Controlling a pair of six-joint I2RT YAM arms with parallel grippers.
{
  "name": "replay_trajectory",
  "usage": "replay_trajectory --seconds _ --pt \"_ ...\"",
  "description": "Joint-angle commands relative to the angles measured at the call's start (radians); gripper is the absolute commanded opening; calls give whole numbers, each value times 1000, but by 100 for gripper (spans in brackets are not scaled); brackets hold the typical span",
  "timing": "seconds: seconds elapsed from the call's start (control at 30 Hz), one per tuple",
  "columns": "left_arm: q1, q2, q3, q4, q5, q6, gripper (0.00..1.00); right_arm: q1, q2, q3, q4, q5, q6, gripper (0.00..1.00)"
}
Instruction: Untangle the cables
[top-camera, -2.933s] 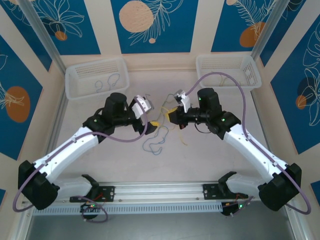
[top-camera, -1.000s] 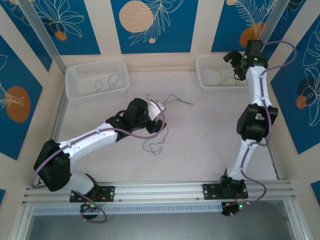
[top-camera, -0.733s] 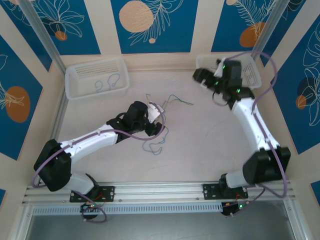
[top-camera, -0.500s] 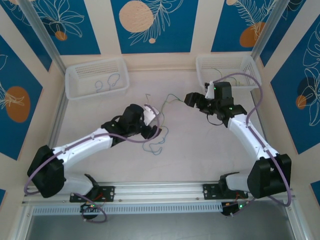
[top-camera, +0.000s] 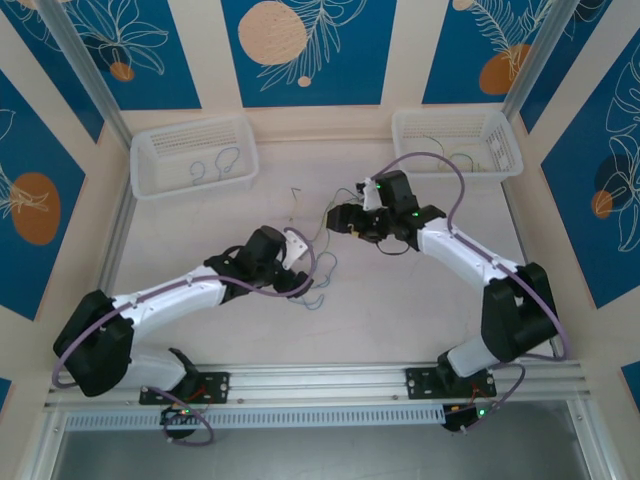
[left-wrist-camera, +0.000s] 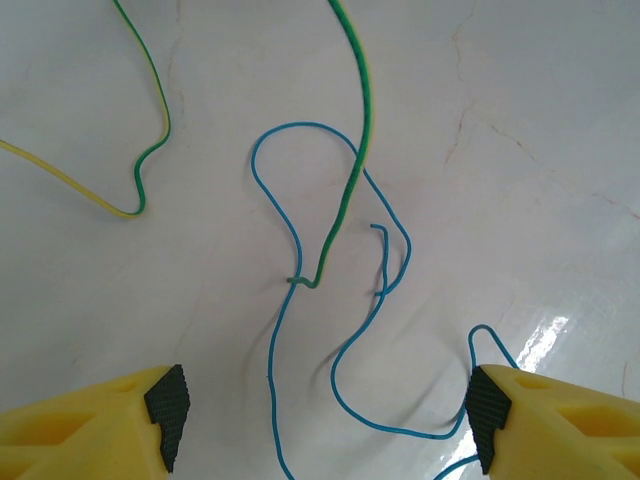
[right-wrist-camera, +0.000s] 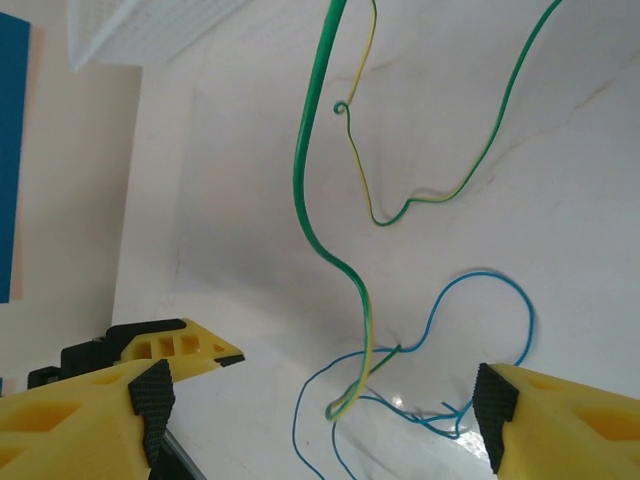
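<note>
A white, perforated plastic basket (top-camera: 150, 186) sits far left. The left gripper (left-wrist-camera: 325, 415) hangs wide open, its black-tipped yellow fingers empty, above the cables (top-camera: 315, 296) at mid-table. A thin blue wire (left-wrist-camera: 268, 365) lies in limp loops, crossed by a glossy green-and-yellow wire (left-wrist-camera: 367, 90) with a hooked tip. The right gripper (right-wrist-camera: 320, 410) gapes just as wide, holding nothing, over the same tangle on the pale, shiny table (top-camera: 420, 300).
</note>
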Motion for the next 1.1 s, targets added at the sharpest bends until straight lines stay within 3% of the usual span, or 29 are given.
replay_trajectory --seconds 0.0,0.1,0.23,0.37,0.43,0.6,0.7,1.07 --pt "-17 42 20 15 -8 21 75 22 54 62 -17 36 -7 77" --pt "-20 56 26 48 -7 25 72 24 111 79 7 33 17 70" --pt "-21 72 47 58 -6 26 71 26 181 123 4 15 24 38" --pt "-21 51 40 71 -20 23 71 26 183 122 1 65 20 18" --pt "-22 25 26 83 -34 19 70 25 178 126 -15 92 12 2" --pt "-20 -28 -1 105 -66 17 70 12 127 125 -55 162 -23 0" --pt "-20 -41 2 120 -76 14 70 -1 92 136 -58 133 -37 0" --pt "-20 33 68 161 -49 21 69 -30 -44 193 -95 150 -69 0"
